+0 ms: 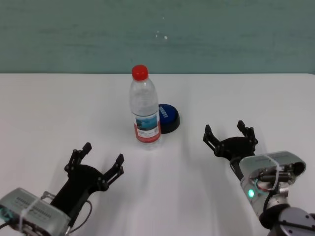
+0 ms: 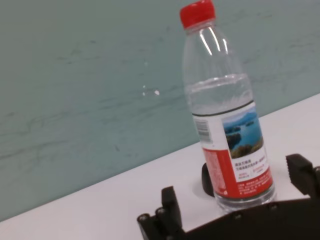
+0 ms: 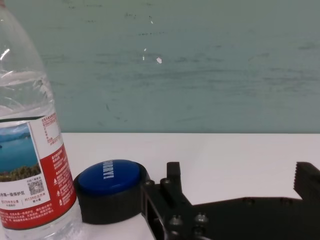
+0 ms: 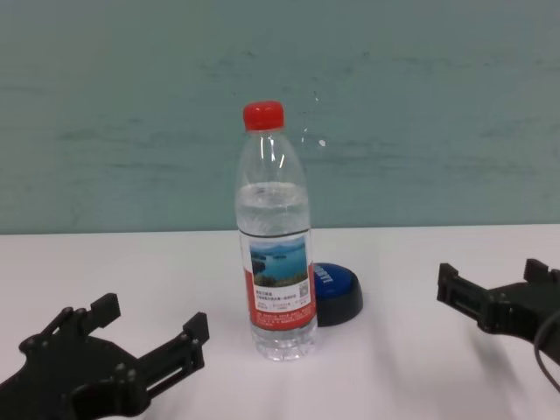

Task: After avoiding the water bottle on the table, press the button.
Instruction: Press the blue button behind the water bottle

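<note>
At about eight o'clock over the table [image 1: 44,108], the left gripper [image 1: 96,164] hovers with its fingers spread and empty, angled toward the centre. One water bottle [image 1: 144,105] stands upright near twelve o'clock, and the single button [image 1: 168,117] sits just behind it at its one-o'clock side (partly screened from the left, so a reach from there would likely hit the bottle). At four o'clock the right gripper [image 1: 229,135] waits, fingers released and holding nothing, with the clearer line to the button. Two grippers, both unladen.
</note>
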Available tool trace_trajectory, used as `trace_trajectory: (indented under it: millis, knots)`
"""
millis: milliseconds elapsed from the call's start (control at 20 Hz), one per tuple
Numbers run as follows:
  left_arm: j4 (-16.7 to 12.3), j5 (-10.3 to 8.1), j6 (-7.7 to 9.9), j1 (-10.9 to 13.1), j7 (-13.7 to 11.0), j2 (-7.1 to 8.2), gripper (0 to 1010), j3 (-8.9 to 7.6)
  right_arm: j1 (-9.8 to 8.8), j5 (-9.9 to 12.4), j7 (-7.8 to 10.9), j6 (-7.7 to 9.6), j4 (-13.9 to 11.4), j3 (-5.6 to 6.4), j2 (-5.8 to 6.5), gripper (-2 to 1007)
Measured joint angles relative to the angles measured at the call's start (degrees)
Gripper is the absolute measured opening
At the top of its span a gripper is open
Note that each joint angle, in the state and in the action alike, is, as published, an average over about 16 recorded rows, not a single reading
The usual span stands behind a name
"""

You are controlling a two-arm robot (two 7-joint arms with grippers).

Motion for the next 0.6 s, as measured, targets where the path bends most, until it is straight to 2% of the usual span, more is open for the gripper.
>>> trace_trajectory:
  millis: [600]
  knots:
    - [1.36,0.40,0.96,-1.16,-0.04,-0.21,1000,-0.28,0.00,0.00,0.00,0.00,0.00,0.00,0.00,1004]
